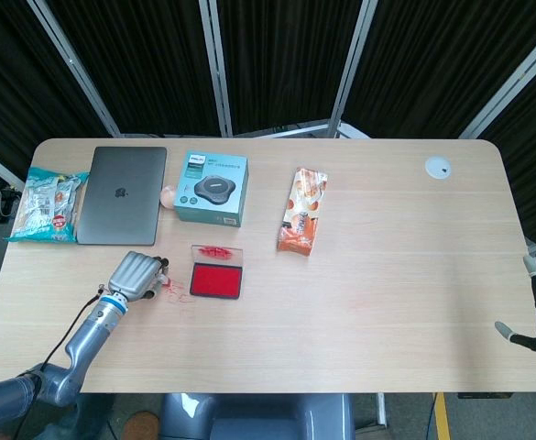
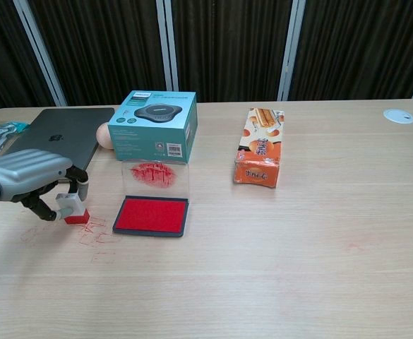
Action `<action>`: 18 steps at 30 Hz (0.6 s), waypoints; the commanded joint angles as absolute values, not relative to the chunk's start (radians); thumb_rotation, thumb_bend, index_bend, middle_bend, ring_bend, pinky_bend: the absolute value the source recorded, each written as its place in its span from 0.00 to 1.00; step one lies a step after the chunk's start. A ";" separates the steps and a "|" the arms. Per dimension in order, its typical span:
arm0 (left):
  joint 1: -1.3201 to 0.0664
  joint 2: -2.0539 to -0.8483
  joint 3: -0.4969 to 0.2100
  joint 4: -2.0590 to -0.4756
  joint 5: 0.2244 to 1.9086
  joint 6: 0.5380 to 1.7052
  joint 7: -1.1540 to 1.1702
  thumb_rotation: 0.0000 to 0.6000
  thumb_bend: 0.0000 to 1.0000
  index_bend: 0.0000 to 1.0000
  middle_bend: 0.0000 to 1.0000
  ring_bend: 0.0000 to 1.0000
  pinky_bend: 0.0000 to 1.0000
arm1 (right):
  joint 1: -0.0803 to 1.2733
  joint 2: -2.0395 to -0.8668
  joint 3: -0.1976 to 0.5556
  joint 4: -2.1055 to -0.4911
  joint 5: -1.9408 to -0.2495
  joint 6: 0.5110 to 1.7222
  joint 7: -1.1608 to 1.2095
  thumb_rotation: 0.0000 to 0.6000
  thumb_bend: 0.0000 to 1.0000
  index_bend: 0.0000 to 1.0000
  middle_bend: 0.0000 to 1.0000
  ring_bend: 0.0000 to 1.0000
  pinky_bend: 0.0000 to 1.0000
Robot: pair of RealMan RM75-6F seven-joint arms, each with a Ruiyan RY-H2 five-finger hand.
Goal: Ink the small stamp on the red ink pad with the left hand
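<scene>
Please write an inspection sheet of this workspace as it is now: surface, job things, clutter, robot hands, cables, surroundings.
Surface: wooden table; faint red stamp marks left of the pad.
Job's things: small stamp held just left of the red ink pad, not on it; the pad's clear lid stands open.
Clutter: laptop, teal box, orange snack box, snack bag, small egg-like object.
Robot hands: left robot hand grips the stamp; right robot hand not in view.
Cables: thin cable along the left arm.
Surroundings: dark curtains.

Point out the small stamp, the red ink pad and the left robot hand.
small stamp [image 2: 75,212], chest view, red base.
red ink pad [image 2: 151,215], chest view, inked surface.
left robot hand [image 2: 31,180], chest view, back of hand.
</scene>
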State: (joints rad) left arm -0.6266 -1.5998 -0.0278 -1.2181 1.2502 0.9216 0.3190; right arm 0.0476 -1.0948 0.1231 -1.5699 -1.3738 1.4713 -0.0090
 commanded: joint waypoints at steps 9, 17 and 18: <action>-0.622 -1.594 -0.034 -1.229 1.248 0.924 0.330 1.00 0.00 0.34 0.36 0.82 0.91 | 0.048 -1.095 0.123 -1.570 -1.373 1.471 -0.011 1.00 0.00 0.00 0.00 0.00 0.00; -0.596 -1.498 -0.054 -1.363 1.296 1.020 0.311 1.00 0.00 0.33 0.31 0.81 0.90 | 0.045 -1.088 0.123 -1.581 -1.383 1.480 -0.001 1.00 0.00 0.00 0.00 0.00 0.00; -0.590 -1.476 -0.057 -1.394 1.307 1.042 0.310 1.00 0.00 0.33 0.31 0.81 0.90 | 0.044 -1.086 0.122 -1.584 -1.385 1.482 0.001 1.00 0.00 0.00 0.00 0.00 0.00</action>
State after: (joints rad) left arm -0.6059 -1.5286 -0.0475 -1.3262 1.2785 0.9903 0.3168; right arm 0.0447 -1.0872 0.1225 -1.5829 -1.3843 1.4810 -0.0002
